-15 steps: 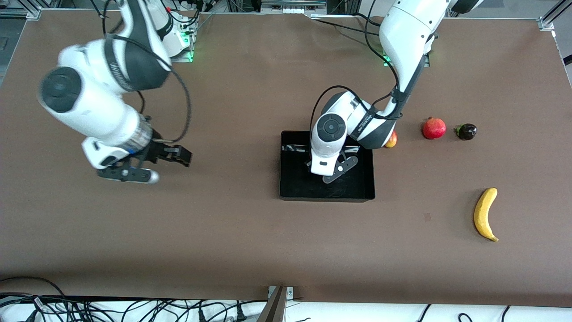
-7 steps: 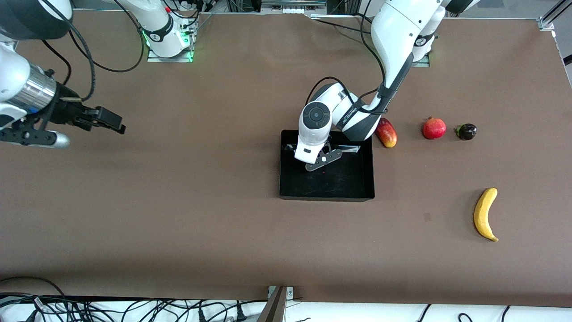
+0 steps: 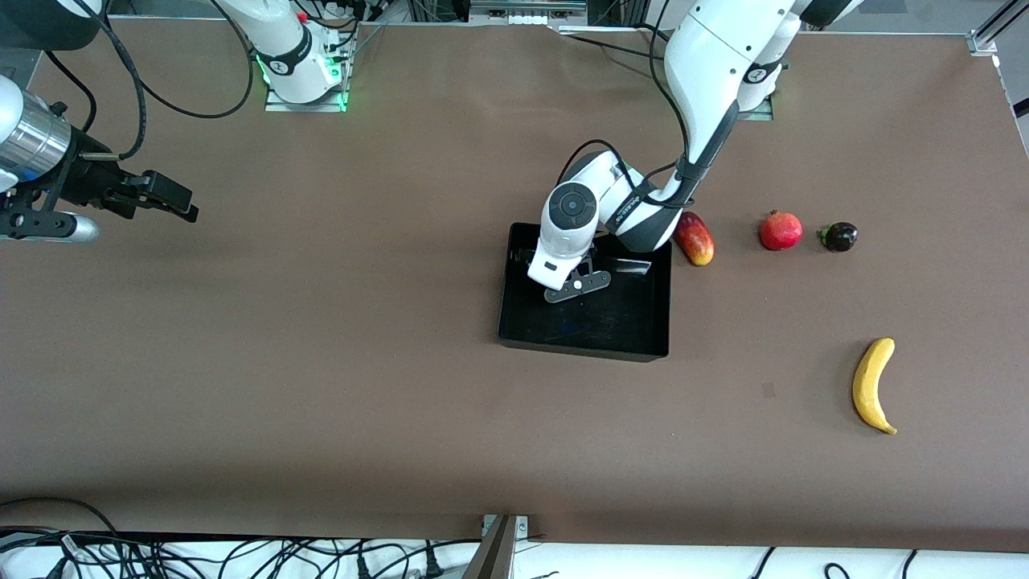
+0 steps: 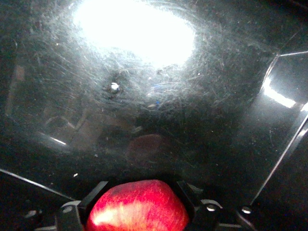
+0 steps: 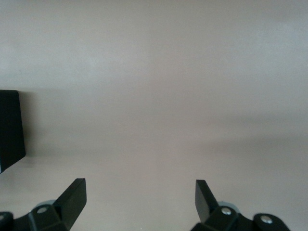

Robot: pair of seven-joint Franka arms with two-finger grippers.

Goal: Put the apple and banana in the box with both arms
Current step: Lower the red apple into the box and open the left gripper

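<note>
Apple (image 4: pixel 138 204) is clamped between the fingers (image 4: pixel 89 195) of the left claw (image 3: pixel 572 283), partly closed round it, hanging low over the glossy floor of the box (image 3: pixel 635 322); apple itself is hidden in the front view, seen only from the left wrist cam. Box sits abt mid-table (image 3: pixel 402 386), a bit toward the left arm's end, slightly skewed to the table edges, w/ bright light glare on its floor. Left arm (image 3: pixel 707 72) reaches down from its base at the robots' edge, wrist over the part of the box closest to that edge.

Banana (image 3: pixel 873 384) lies flat on the table toward the left arm's end, well apart from the box and nearer the front cam than the box, dark tip pointing to the front edge.

Right claw (image 3: pixel 157 197) is up over bare table at the right arm's end, well apart from the box, jaws wide, nothing in them; right arm waits.

Other fruit in a row along the table beside the box, toward the left arm's end: mango (image 3: pixel 694 239) just beside the box's corner, then pomegranate (image 3: pixel 780 231), then a small dark fruit (image 3: pixel 839 236).
</note>
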